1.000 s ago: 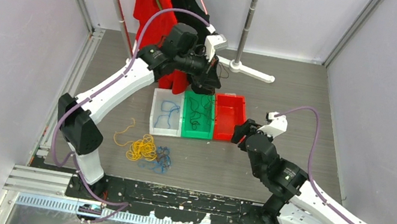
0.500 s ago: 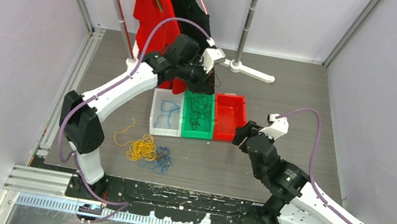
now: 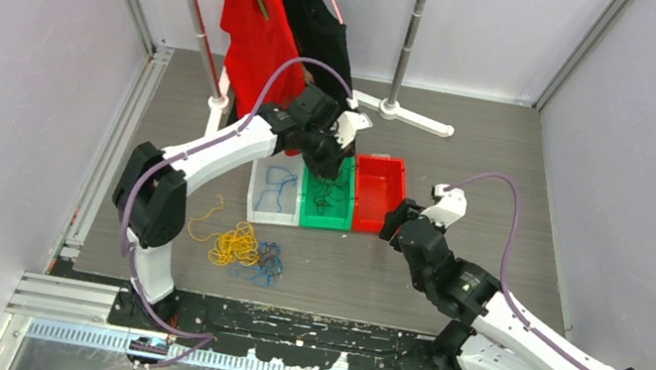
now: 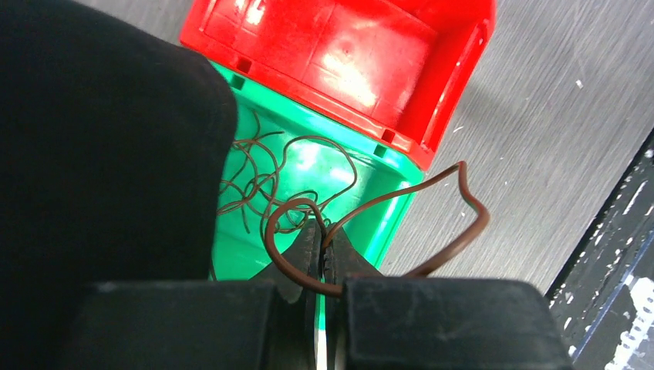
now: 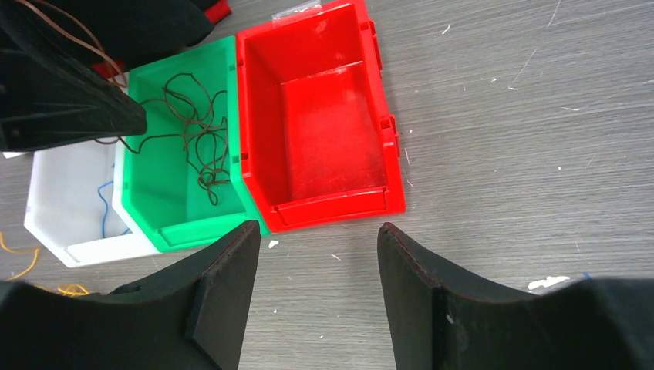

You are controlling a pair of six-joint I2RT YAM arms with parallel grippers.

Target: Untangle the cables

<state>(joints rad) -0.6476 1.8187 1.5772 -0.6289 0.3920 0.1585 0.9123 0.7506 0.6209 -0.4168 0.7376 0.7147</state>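
Now, from above: tangled cables (image 3: 243, 249) lie on the worktop (image 3: 507, 175), at eight o'clock from the green bin (image 3: 323, 224). Left wrist: left claw (image 4: 324, 240) pinches a brown cable (image 4: 484, 219) over that bin. Right wrist: right claw (image 5: 316, 262) spread, red bin (image 5: 324, 131) at twelve o'clock.

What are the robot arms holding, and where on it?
The left end effector pinches a dark cable on a loop, above the green bin. The right end effector holds nothing.

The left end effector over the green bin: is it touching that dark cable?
Touching. The left wrist view shows the left end effector's shut fingers pinching the dark cable, whose loop sticks out above the green bin.
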